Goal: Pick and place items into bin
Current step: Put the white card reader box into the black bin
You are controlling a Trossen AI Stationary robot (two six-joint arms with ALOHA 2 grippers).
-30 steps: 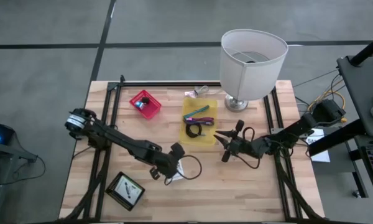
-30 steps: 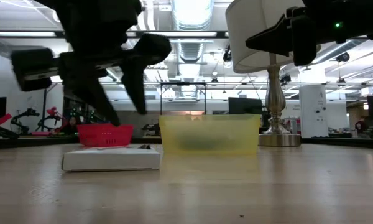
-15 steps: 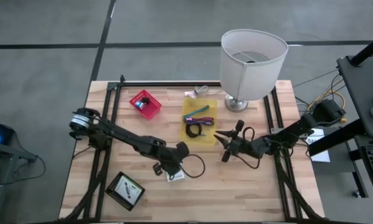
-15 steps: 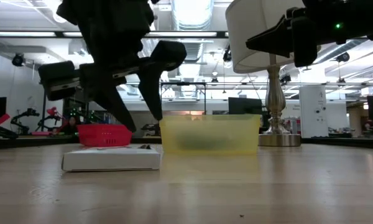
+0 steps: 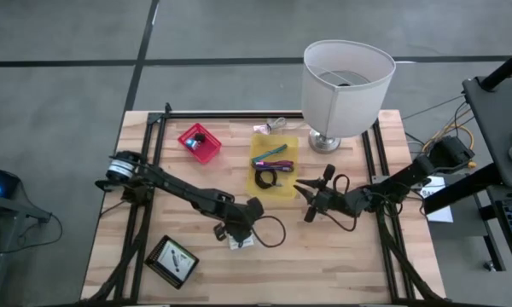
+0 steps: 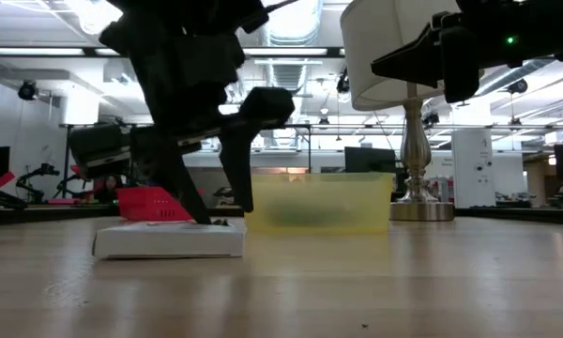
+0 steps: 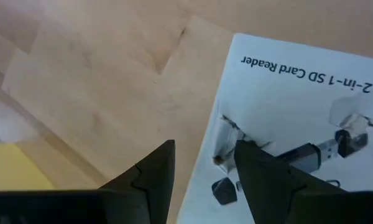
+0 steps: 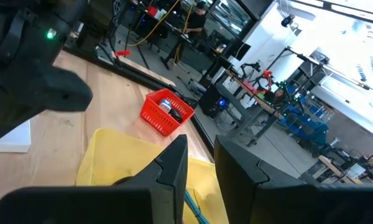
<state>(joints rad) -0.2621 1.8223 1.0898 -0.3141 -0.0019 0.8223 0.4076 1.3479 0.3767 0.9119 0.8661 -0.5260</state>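
Note:
A white SD card reader box (image 5: 241, 242) (image 6: 169, 239) (image 7: 298, 93) lies flat on the table, nearer the near edge than the yellow bin (image 5: 286, 192) (image 6: 316, 202). The bin holds teal and purple slim tools (image 5: 273, 156) and a coiled black cable (image 5: 265, 178). My left gripper (image 5: 241, 230) (image 6: 225, 214) (image 7: 202, 155) is open, pointing down. It stands astride the box's edge, one finger over the box and one over bare wood. My right gripper (image 5: 305, 201) (image 8: 199, 162) hangs open by a narrow gap, above the table to the right of the bin. My left gripper comes from above at the box's edge (image 7: 221, 134), on the side toward the bin. One fingertip (image 6: 205, 218) reaches down to the box's top face and the other (image 6: 247, 207) stands past its end. Whether either touches the box, I cannot tell.
A red basket (image 5: 199, 143) (image 6: 155, 202) sits toward the far left of the bin. A lamp with a white shade (image 5: 346, 81) stands at the far right. A dark flat box (image 5: 172, 260) lies near the near left corner. Small pale items (image 5: 276, 125) lie beyond the bin.
My left gripper has moved toward the table's right and down onto the white box, ending with its fingers astride the box's edge. The box has stayed where it was. The right arm has kept still.

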